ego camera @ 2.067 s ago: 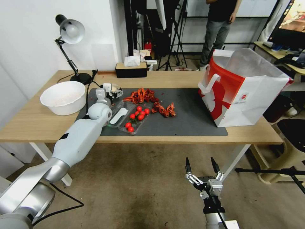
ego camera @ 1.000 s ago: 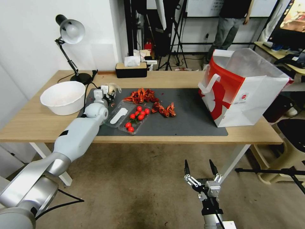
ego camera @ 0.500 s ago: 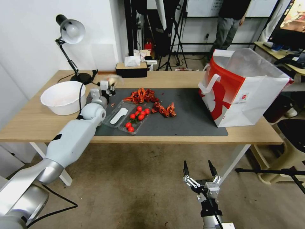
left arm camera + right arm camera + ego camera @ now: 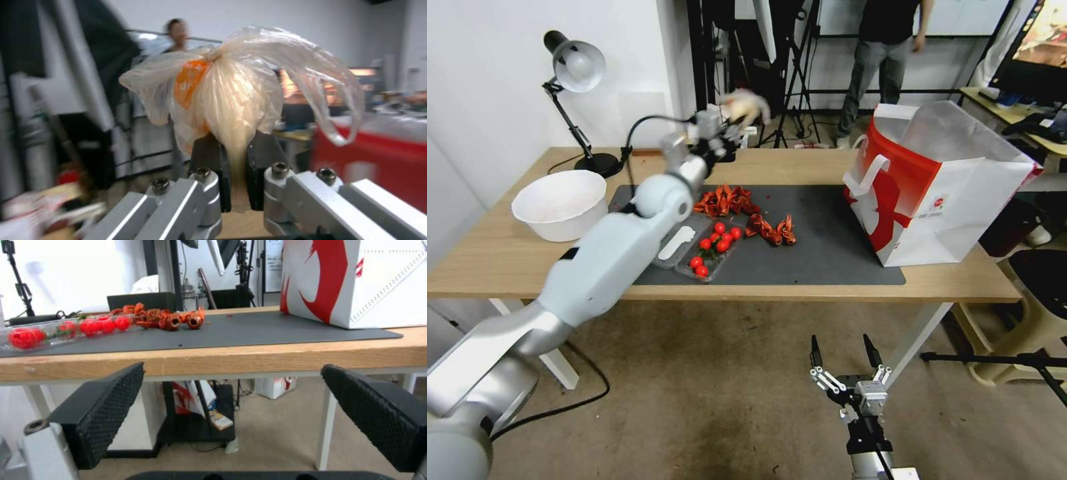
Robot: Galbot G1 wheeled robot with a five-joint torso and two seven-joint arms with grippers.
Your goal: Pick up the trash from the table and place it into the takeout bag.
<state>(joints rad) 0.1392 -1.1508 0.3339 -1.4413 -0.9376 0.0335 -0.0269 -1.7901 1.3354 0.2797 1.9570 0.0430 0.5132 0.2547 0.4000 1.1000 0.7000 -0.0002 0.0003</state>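
Note:
My left gripper (image 4: 730,122) is shut on the trash, a pale round item in clear wrap (image 4: 747,103), held high over the table's (image 4: 507,260) far edge, well left of the takeout bag (image 4: 940,180). The left wrist view has both fingers (image 4: 209,160) pinching the wrap's (image 4: 231,93) lower end, with the bag's red side (image 4: 369,156) blurred beyond. On the dark mat (image 4: 827,240) lie red shells (image 4: 727,200) and a clear tray of tomatoes (image 4: 714,250). My right gripper (image 4: 840,353) hangs open below the table's front edge (image 4: 236,360), its pads (image 4: 106,406) wide apart.
A white bowl (image 4: 560,203) sits at the table's left end, with a desk lamp (image 4: 574,67) behind it and a tissue box (image 4: 702,145) at the back edge. Tripods and a person stand in the room behind. The takeout bag (image 4: 356,280) stands open-topped at the mat's right end.
My left arm has lifted the wrapped item from the mat's far left corner and swung it up and to the right. The right gripper has stayed low and open.

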